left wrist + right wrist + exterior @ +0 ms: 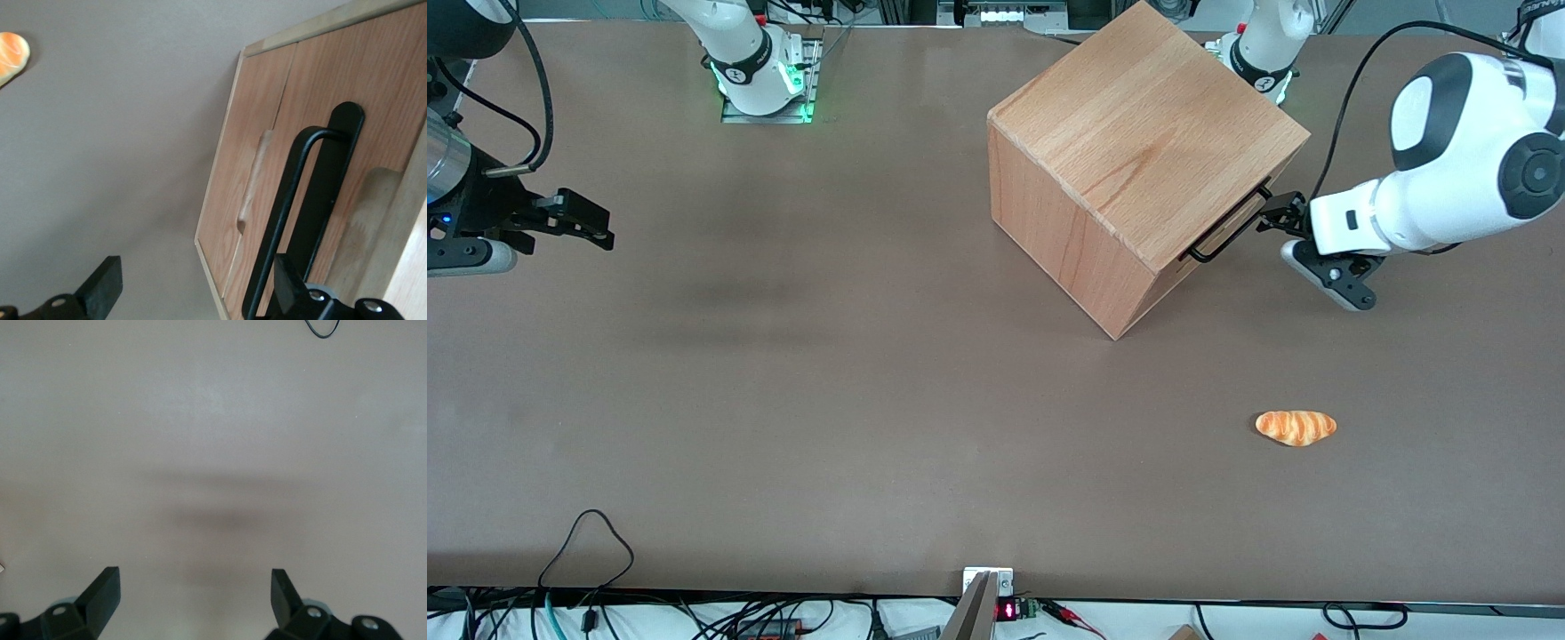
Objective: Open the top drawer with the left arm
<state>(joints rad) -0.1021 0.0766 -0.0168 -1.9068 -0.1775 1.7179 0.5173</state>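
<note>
Bread roll [1296,427] in the foreground at lower right; farther up, the gripper [1282,216] faces the cabinet's [1138,142] handle.

The left arm [1458,169] reaches in from the right edge of the frame, its fingers [103,290] spread wide and holding nothing, one tip just beside the black bar handle [293,220]. The top drawer [1232,222] sits at the upper edge of the cabinet's front, right of centre, and appears shut. Rigid wood on slides, it should pull straight out with modest force; the thin, stiff metal bar is the only sensible hold, best taken near its middle so the smooth bar does not slip.
</note>
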